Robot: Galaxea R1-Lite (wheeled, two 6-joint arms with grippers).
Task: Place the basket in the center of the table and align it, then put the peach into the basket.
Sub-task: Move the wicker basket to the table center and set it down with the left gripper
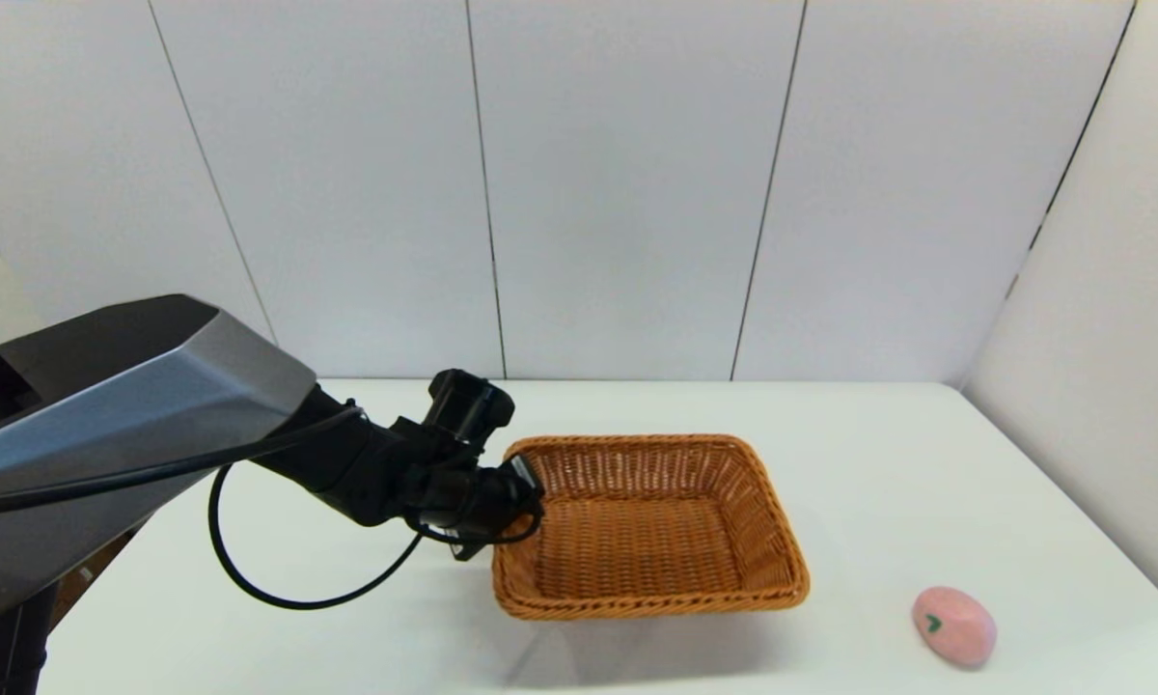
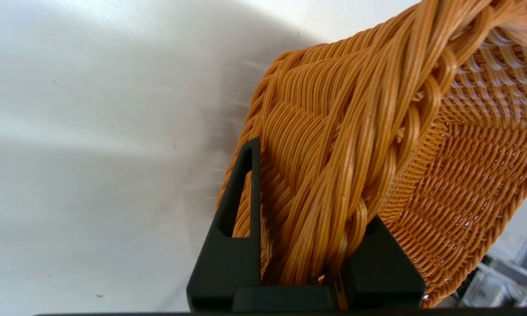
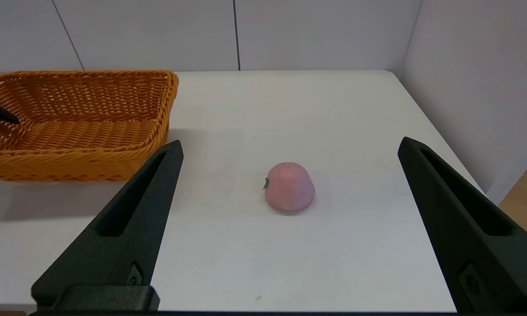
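My left gripper [image 1: 526,492] is shut on the braided left rim of the orange-brown wicker basket [image 1: 772,521], which sits near the middle of the white table [image 1: 926,463]. In the left wrist view the rim of the basket [image 2: 443,175] is pinched between the two fingers of the left gripper [image 2: 312,184]. A shadow shows under the basket's near side. The pale-pink peach [image 1: 953,625] lies on the table at the near right, apart from the basket. My right gripper [image 3: 290,142] is open and hangs short of the peach [image 3: 289,192], with the basket [image 3: 79,166] off to one side.
White wall panels stand behind the table and along its right side. A black cable loops below my left arm [image 1: 280,579]. The table's right edge runs close to the peach.
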